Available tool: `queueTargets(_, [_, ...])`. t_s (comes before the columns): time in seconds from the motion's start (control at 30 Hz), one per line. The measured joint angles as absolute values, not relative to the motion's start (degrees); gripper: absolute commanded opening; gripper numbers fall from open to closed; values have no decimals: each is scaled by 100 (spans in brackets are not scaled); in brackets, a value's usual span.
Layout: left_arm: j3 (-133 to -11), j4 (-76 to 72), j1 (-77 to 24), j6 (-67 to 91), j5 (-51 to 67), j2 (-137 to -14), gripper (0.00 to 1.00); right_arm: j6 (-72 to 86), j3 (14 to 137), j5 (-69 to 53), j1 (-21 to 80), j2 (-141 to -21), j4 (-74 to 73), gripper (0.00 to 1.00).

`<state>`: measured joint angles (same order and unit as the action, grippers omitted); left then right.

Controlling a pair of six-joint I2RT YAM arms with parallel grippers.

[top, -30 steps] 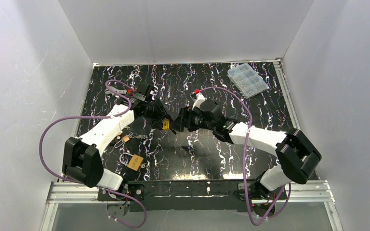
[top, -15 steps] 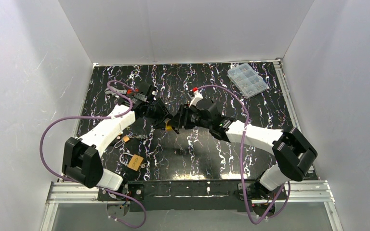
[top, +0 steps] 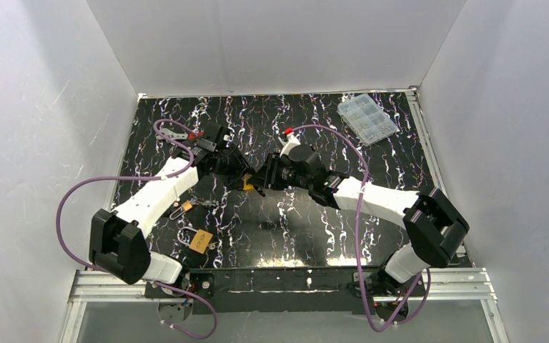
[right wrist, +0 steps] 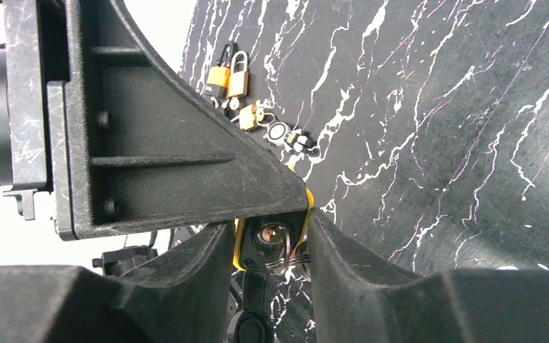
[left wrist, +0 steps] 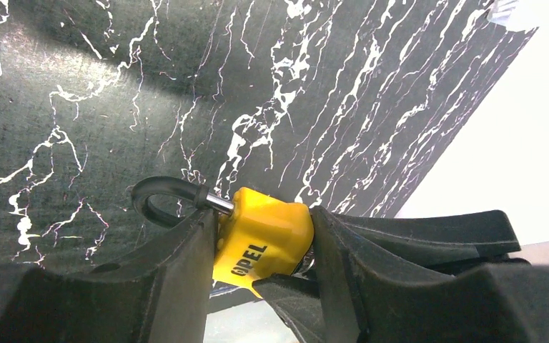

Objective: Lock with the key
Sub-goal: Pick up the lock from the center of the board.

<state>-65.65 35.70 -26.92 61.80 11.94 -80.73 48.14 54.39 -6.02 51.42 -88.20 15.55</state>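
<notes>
Shifted leftward since a second ago, the right fingers [right wrist: 357, 286] now flank the lock's [left wrist: 261, 239] keyed end, where the key [right wrist: 280, 251] shows; whether anything is gripped cannot be told. The lock is clamped by the left fingers [left wrist: 164, 286] over mid-worktop [top: 293, 114]. Beyond, open room is left to the far edge.

Bright even light, blown-out whites.
</notes>
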Motion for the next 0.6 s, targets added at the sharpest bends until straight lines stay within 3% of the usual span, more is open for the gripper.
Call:
queueTargets(0.13, [-6565,3570,-2692,6217,1092,-7970,13,4982,5457,-613,5133,-8820,1555,1])
queueTargets(0.37, [-6569,3607,-2696,6171,991,-7815,58,5096,5463,-642,5124,-8746,1544,1])
queueTargets(0.53, [-6855,3675,-2757,5760,1275,-7616,76,5253,5295,-847,4930,-8390,1485,1])
queueTargets(0.6, [-6914,3684,-2762,5548,1387,-7417,78,5308,5146,-958,4799,-8123,1468,1])
